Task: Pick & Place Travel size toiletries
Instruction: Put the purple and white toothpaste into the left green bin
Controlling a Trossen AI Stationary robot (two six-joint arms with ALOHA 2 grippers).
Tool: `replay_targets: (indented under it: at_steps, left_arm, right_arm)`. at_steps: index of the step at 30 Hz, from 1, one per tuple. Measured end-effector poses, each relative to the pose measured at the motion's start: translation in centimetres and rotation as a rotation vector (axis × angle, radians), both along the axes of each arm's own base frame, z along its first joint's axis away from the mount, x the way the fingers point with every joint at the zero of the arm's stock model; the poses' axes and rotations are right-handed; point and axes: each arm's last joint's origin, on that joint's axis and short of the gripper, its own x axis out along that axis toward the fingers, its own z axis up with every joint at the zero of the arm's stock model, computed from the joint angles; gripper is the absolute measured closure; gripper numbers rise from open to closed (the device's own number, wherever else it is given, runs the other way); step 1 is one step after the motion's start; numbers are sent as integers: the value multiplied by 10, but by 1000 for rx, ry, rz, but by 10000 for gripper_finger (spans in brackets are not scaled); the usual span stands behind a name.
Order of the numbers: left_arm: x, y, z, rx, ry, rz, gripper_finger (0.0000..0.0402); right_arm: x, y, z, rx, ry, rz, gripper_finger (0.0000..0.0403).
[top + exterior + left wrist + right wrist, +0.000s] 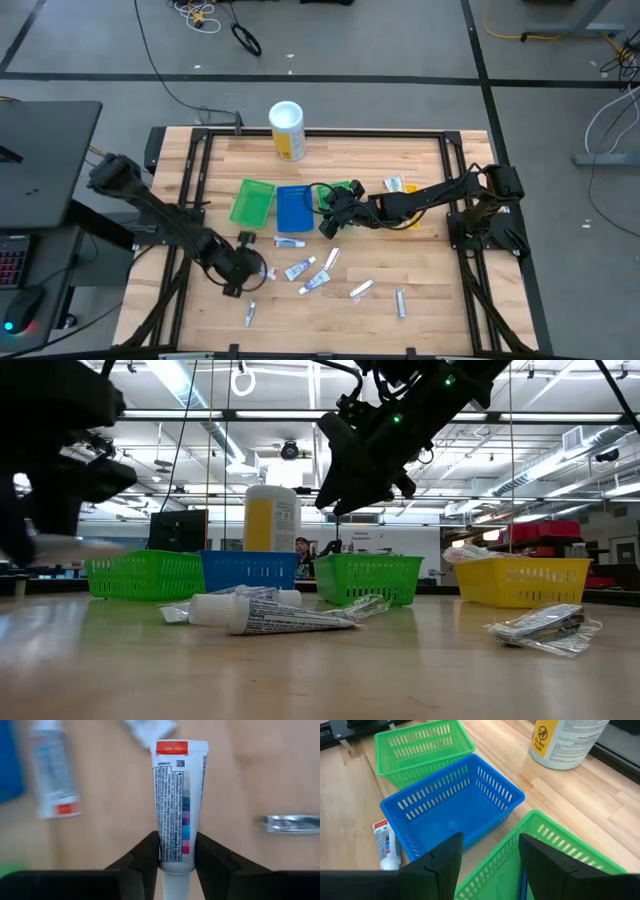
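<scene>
My left gripper [243, 270] is near the table's near-left part and is shut on a small white tube [175, 795] with a red band at its flat end. My right gripper [335, 207] hangs open and empty over the middle green tray [560, 850], where something blue [522, 887] lies. More toiletries lie flat on the wood: a white-and-blue tube [290, 242] by the blue tray, several tubes and silvery packets [318, 280] near the table's middle, one packet [401, 303] and one tube [250, 313] by the near edge. My left gripper pinches the white tube between its two fingers [147, 857] at the cap end [175, 862]. The tube runs on past the fingertips in line with them, its red-banded flat end [172, 747] farthest out. Whether it is off the table I cannot tell.
Four trays stand in a row across the table's middle: green [252, 202], blue [293, 210], green [345, 190], yellow [520, 580]. A tall white-and-yellow canister [287, 130] stands at the far edge. Bare wood lies along the near edge and the left side.
</scene>
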Motion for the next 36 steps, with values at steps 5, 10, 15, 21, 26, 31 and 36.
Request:
replay_targets:
  at_steps: [5, 10, 15, 21, 26, 31, 36]
  left_arm:
    - [-8, 30, 25, 17, -64, 216, 284]
    - [-17, 66, 47, 22, -141, 444, 281]
    - [-22, 98, 58, 9, -170, 630, 281]
    - [-20, 123, 50, 21, -76, 805, 285]
    - [-11, 133, 38, 21, 6, 842, 286]
    - [-2, 142, 22, 47, 93, 890, 286]
    - [13, 150, 6, 30, 132, 893, 284]
  right_arm:
    - [0, 0, 0, 0, 0, 0, 199]
    - [0, 0, 0, 0, -1, 0, 199]
    - [0, 0, 0, 2, 0, 1, 199]
    - [0, 1, 0, 22, 2, 23, 199]
    - [0, 1, 0, 22, 2, 24, 199]
    - [0, 1, 0, 22, 5, 24, 199]
    - [0, 1, -1, 22, 6, 24, 199]
